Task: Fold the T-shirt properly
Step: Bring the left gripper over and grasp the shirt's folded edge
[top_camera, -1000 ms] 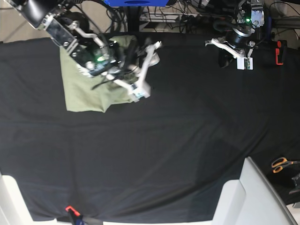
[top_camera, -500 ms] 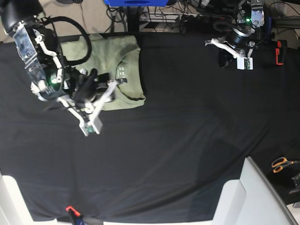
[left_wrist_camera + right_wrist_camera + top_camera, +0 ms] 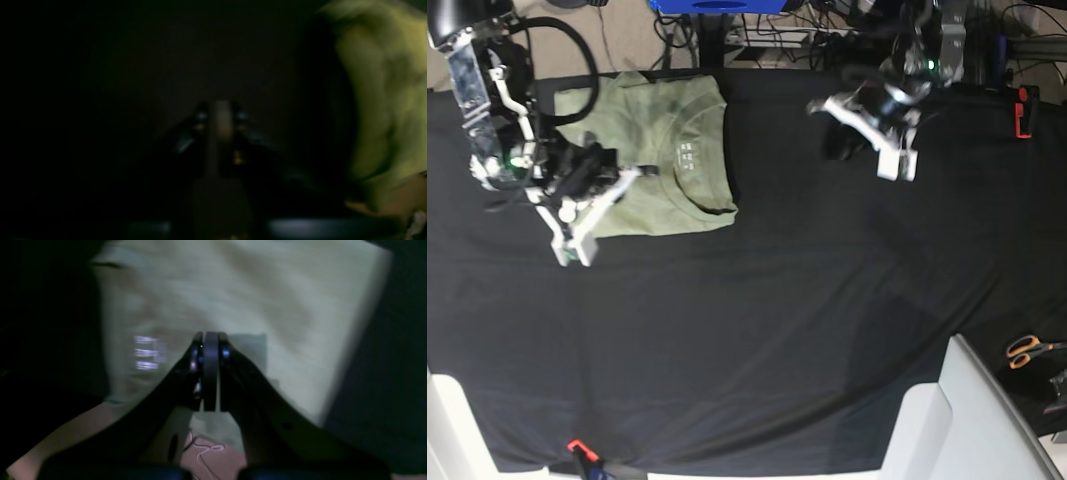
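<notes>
While T-shirt lies folded into compact rectangle at far left of black table cloth, neck label facing up, right gripper hovers over its near-left part, fingers pressed together, nothing between them. Right wrist view: pale green fabric below closed tips, white label print blurred at left. Left gripper sits over bare cloth far right of shirt, well apart from it; left wrist view dark and blurred — jaws closed.
</notes>
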